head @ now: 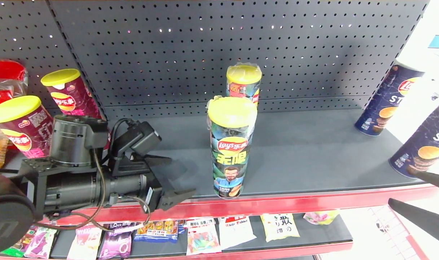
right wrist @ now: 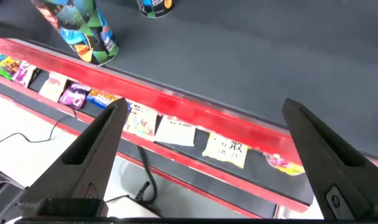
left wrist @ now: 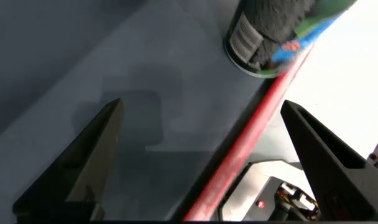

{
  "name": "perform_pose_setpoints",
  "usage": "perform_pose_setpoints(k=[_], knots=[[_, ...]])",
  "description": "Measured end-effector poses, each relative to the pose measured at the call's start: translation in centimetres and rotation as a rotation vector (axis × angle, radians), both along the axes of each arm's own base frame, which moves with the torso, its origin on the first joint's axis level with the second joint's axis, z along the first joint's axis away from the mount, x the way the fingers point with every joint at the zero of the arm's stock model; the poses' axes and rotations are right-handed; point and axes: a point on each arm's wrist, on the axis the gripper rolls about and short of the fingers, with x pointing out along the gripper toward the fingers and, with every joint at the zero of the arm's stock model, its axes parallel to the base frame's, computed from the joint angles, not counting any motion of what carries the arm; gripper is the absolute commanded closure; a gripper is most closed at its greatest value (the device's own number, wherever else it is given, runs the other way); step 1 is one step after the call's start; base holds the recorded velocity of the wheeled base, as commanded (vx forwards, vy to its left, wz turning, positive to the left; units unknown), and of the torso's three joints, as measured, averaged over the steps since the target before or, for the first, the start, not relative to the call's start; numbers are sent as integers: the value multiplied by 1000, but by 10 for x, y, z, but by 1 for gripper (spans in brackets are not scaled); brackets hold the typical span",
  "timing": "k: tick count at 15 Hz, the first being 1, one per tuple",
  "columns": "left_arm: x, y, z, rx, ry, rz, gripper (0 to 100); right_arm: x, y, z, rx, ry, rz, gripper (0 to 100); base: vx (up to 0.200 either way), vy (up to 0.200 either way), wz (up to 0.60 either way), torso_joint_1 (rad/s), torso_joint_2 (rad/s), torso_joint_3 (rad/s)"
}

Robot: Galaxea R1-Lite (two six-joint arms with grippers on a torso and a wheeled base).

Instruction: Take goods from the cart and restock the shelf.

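L gripper (head: 179, 180) (left wrist: 201, 106): black fingers spread wide, nothing btwn them. It hangs low over the front strip of the dark grey metal shelf board (head: 306, 151), which has a red front lip, and points toward the robot's right.

Just beside it, not touching, is the tall chip can w/ yellow plastic lid and green-blue print (head: 232, 148) (left wrist: 263, 37) (right wrist: 83, 28), upright at the board's front edge. A second yellow-lidded can (head: 243, 85) w/ similar print stands upright behind it, near the perforated grey back panel (head: 205, 47).

R gripper (head: 403, 187) (right wrist: 207, 106): fingers apart, empty, out in front of the red lip at the board's right end, well apart from the front can.

Further out:
- Two navy chip cans (head: 385, 101) at the right end.
- Two maroon cans w/ yellow lids (head: 22, 122) at the left.
- Flat snack packets (head: 205, 234) lie in a row on the lower shelf.
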Motion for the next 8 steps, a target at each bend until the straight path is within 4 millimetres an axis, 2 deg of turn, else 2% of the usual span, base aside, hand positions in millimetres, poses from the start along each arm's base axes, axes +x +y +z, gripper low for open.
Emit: perform_pose_setpoints(k=[8], knots=[[18,-16,-7,15,17,-20,0,-8,-6,-5,12,-17,-35,0,0,0,0,0,0,0]])
